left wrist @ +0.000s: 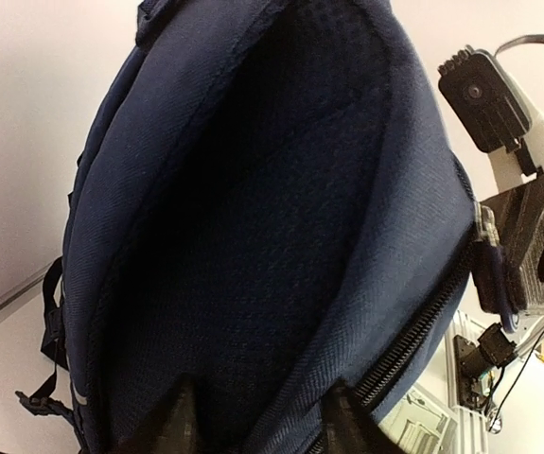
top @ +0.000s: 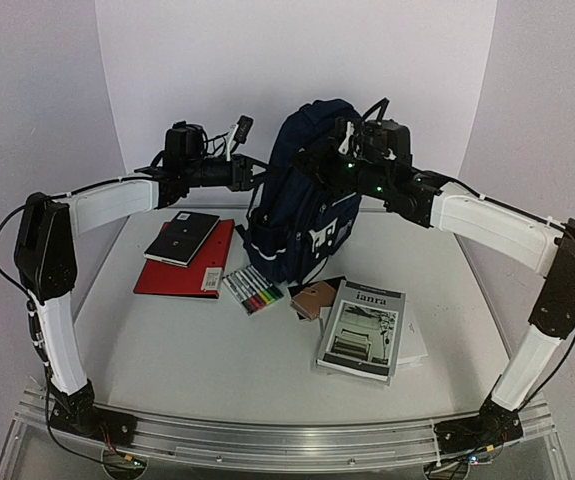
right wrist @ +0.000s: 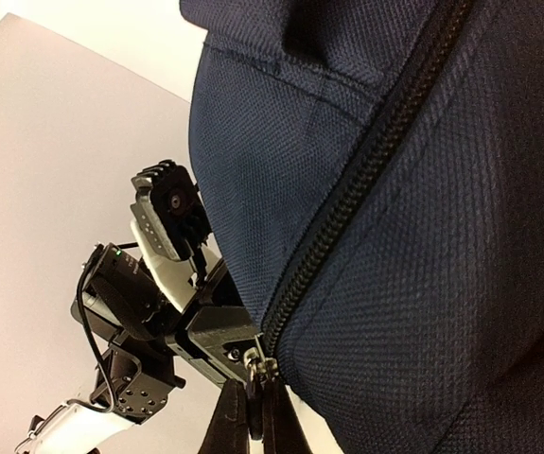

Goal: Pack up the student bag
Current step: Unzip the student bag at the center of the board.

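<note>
The student bag, navy blue with a white patch on its front pocket, stands upright at the back middle of the table. My left gripper is at the bag's left side. In the left wrist view the bag fills the frame, and a fold of its fabric lies between the two fingertips, which stand wide apart and do not press on it. My right gripper is at the bag's top. It is shut on the metal zipper pull at the lower end of the black zipper.
A black notebook lies on a red folder at the left. In front of the bag are a pack of markers, a small brown item and a grey book.
</note>
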